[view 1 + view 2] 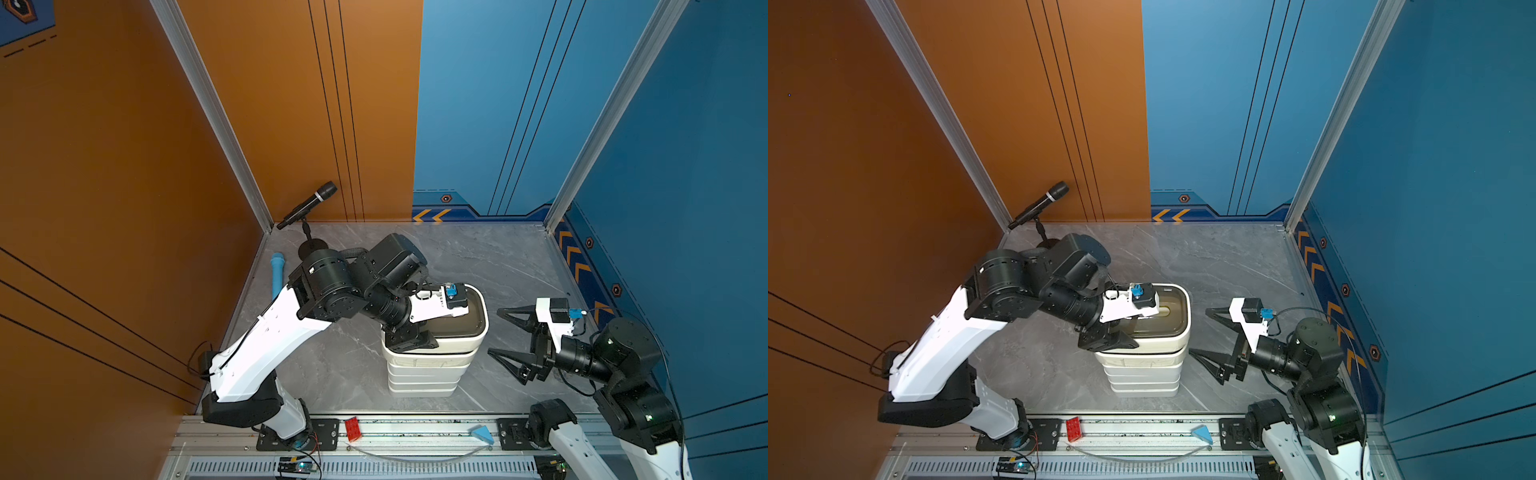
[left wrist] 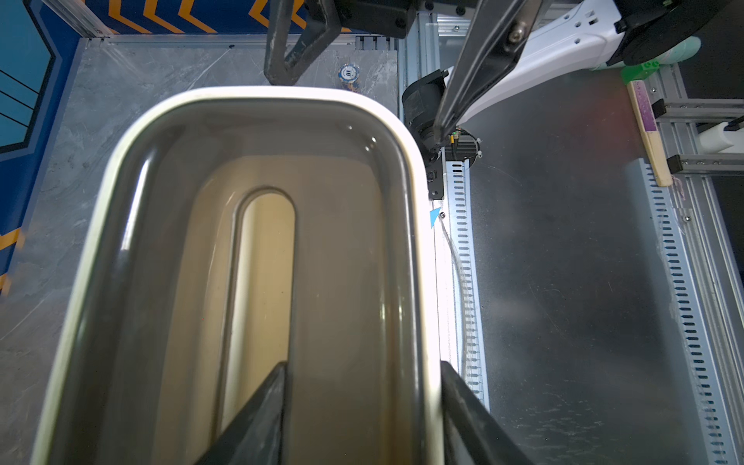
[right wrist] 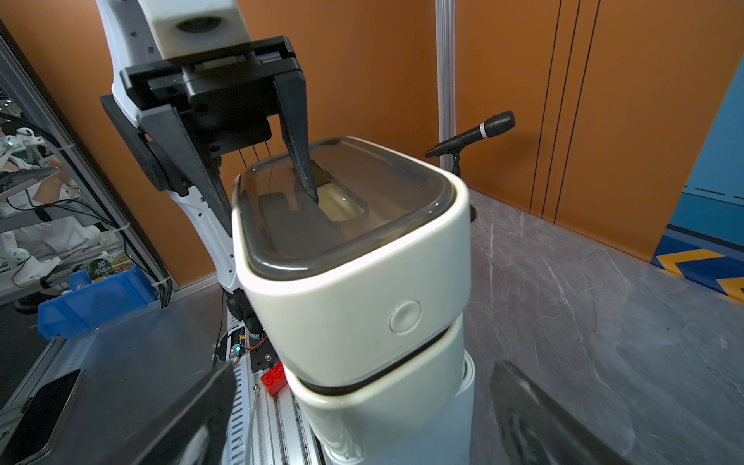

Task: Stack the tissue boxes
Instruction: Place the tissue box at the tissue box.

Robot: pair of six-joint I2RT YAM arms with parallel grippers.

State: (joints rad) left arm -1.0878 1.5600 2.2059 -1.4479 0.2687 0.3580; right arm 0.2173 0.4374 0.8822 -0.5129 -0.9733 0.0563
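Nearest us, on the rail, a red brick [image 1: 353,429] and a blue wedge [image 1: 483,435] lie clear of the action. Just beyond, mid-table [image 1: 478,257], stands the stack of tissue boxes [image 1: 424,376]. The top box [image 1: 478,334], a cream shell under a dark brown translucent lid [image 2: 346,241], sits on the summit.

The left gripper [image 2: 362,364] straddles that box's near long wall. One finger is down in the oval slot [image 2: 265,261], the other outside the shell. Pinching or loose? We cannot tell.

To the right, the right gripper [image 1: 494,331] hangs beside the stack, jaws spread wide and empty, tips aimed at the top box.

Our read is that these are hollow plastic: light, stiff, and glossy enough to slip. A slot-and-wall hold would hook the rim nicely, but we'd guess the lid could lift if pulled upward. Squeezing the two long walls looks safer. The tower is tall, so a sideways nudge might topple it.

Farther back, a blue cylinder [image 1: 276,274] lies at the left edge, and a microphone [image 1: 307,204] stands in the far left corner.
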